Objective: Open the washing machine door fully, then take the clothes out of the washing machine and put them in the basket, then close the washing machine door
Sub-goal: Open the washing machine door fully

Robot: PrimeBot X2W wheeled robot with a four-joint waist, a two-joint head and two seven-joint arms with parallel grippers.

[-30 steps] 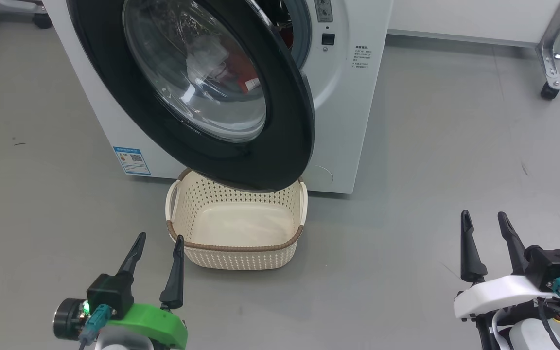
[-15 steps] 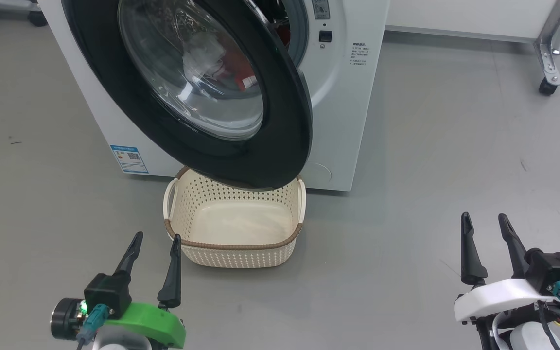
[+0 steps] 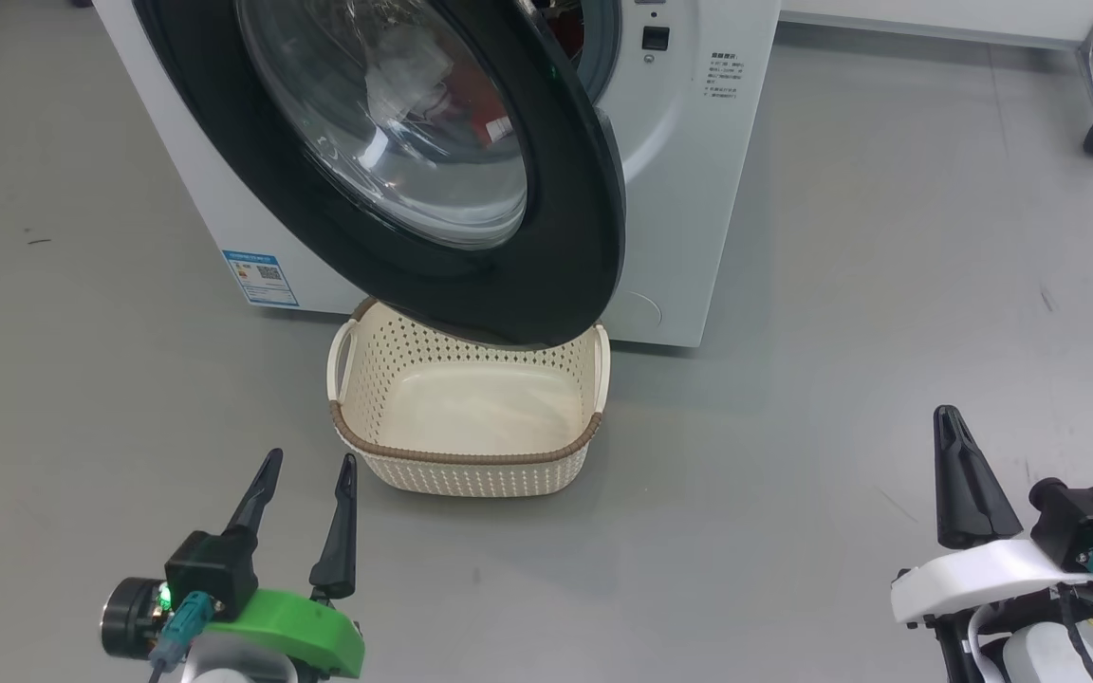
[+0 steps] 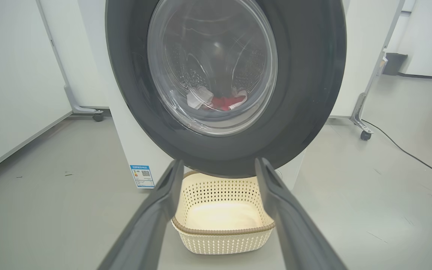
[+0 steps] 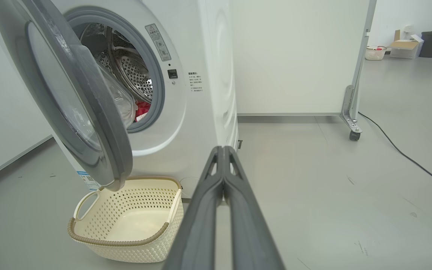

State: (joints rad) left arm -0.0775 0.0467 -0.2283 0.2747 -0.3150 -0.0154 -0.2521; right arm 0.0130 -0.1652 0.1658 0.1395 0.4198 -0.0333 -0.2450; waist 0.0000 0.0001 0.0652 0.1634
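Observation:
The white washing machine [image 3: 689, 199] stands ahead with its black-rimmed door [image 3: 471, 285] swung partly open over the cream basket [image 3: 466, 455], which sits empty on the floor. Red and white clothes [image 4: 219, 102] lie in the steel drum, seen through the door glass and past the door's edge [image 5: 141, 109]. My left gripper [image 3: 305, 474] is open at the lower left, a short way in front of the basket. My right gripper [image 3: 956, 422] is shut on nothing at the lower right, well clear of the machine. The door [image 5: 88, 123], basket [image 5: 126, 221] and shut right gripper [image 5: 221, 152] also show in the right wrist view.
Grey floor spreads all around. A white partition on a wheeled metal foot [image 5: 353, 127] stands right of the machine, with a black cable [image 5: 407, 157] running across the floor. Another wheeled foot [image 4: 88, 111] is at the left. Boxes and a bin [image 5: 431, 44] stand far off.
My right gripper's fingers have come together from open to shut. The head camera shifted a little, so the whole scene sits slightly differently. The left gripper stays open.

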